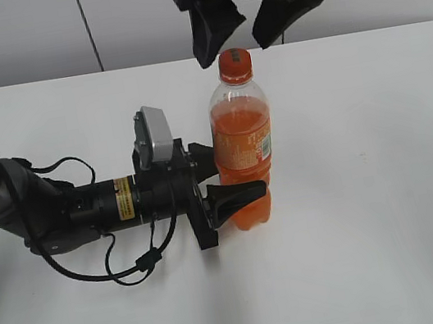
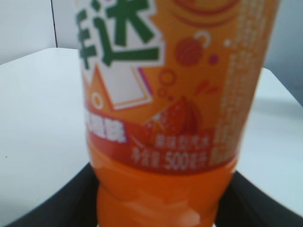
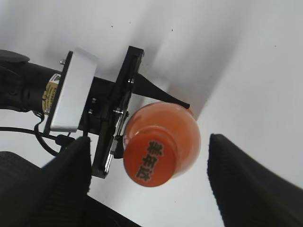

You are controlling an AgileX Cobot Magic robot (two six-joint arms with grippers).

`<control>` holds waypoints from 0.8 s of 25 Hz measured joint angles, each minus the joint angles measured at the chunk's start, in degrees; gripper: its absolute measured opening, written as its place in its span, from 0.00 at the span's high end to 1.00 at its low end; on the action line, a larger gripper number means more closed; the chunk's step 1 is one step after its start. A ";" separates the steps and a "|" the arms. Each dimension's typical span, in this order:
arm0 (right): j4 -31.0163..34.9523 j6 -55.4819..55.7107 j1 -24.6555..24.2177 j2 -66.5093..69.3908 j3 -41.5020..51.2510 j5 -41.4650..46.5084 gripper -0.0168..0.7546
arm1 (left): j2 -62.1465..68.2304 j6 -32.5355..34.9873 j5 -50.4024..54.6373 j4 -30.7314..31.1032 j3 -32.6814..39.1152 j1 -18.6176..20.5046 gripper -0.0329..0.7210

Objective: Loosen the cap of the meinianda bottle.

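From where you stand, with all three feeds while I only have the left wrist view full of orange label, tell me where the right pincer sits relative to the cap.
Observer: The right pincer hangs above the cap, open, one finger on each side, neither touching it.
Operator: Confirm the left pincer actually has the bottle.
Observer: In the exterior view the left pincer is shut on the meinianda bottle low on its body, below the label's middle.
Operator: Say whether the bottle is upright.
Observer: It stands upright on the white table, cap on.
Operator: Check the centring from the right wrist view.
Observer: There the cap lies nearer the left-hand finger than the other one.
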 joint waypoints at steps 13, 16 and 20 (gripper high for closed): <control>-2.03 -0.52 0.00 1.93 0.00 1.52 0.25 | 0.00 0.00 0.00 0.00 0.00 0.00 0.42; -2.14 -0.75 0.00 1.95 0.00 1.52 0.26 | 0.00 0.00 0.00 0.00 0.00 0.00 0.42; -2.19 -0.87 0.00 1.95 0.00 1.52 0.29 | 0.00 0.05 0.00 0.00 0.00 0.00 0.42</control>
